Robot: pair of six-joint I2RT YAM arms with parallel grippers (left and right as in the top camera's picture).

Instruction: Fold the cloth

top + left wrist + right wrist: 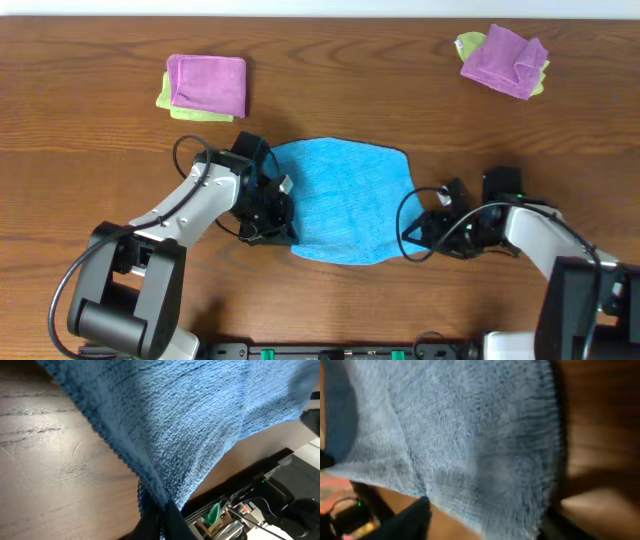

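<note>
On the wooden table (90, 140), the cloth (345, 205) looks sky-blue and nubbly, its near edge bowed. The left gripper (285, 225) pinches one corner; the right gripper (412, 237) is still closing and not gripping yet.

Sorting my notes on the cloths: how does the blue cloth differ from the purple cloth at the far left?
The blue cloth is spread open and looks larger; the purple cloth is folded into a compact square. The blue cloth lies directly on the table with the left pincer pinching its edge; the purple cloth rests untouched on a yellow-green cloth. Both look like soft terry.
</note>
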